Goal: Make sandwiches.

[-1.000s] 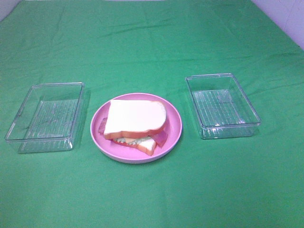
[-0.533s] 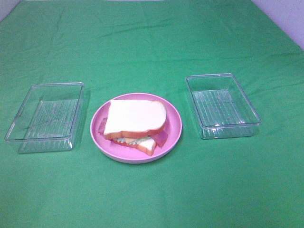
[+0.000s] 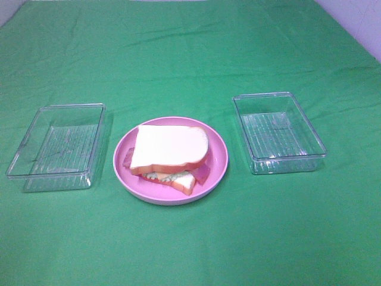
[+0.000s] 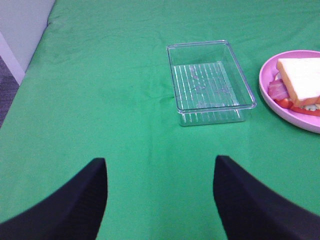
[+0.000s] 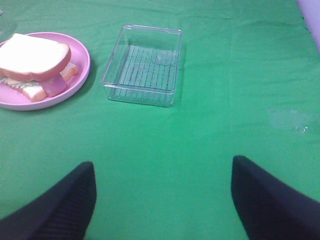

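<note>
On pink plate [image 3: 216, 168]: sandwiches [image 3: 169, 155] stacked w/ top bread on — assembly looks done. Both trays [image 3: 56, 146] [image 3: 278, 131] hold nothing. Left fingers [image 4: 75, 205] & right fingers [image 5: 60, 205] spread, holding nothing.

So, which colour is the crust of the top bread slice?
Orange-brown crust around the white top bread slice on the round pink plate; clearest in the right wrist view.
</note>
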Robot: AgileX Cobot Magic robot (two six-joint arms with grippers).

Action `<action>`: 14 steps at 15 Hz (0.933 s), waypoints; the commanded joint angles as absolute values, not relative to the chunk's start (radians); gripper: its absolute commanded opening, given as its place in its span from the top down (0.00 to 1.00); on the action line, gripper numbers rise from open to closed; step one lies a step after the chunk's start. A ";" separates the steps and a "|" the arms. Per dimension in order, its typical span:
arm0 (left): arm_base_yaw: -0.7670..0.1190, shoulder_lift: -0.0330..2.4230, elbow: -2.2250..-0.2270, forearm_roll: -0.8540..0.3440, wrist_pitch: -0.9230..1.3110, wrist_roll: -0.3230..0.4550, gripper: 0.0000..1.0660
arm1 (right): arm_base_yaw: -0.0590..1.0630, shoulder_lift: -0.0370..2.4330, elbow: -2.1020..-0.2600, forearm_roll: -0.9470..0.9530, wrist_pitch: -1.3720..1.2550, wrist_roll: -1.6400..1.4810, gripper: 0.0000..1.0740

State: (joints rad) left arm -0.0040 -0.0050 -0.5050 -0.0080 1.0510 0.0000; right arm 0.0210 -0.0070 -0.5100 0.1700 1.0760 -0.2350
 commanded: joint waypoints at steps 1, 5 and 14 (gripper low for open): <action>-0.003 -0.028 -0.499 -0.016 1.043 0.000 0.44 | 0.020 -0.021 -0.508 0.170 1.072 -0.245 0.34; -0.003 -0.027 -0.499 -0.015 1.043 0.000 0.44 | 0.020 -0.021 -0.508 0.170 1.072 -0.245 0.34; -0.003 -0.027 -0.499 -0.015 1.043 0.000 0.44 | 0.020 -0.021 -0.508 0.170 1.072 -0.245 0.34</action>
State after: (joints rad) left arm -0.0040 -0.0050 -0.5050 -0.0080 1.0510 0.0000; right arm 0.0210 -0.0070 -0.5100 0.1700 1.0760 -0.2350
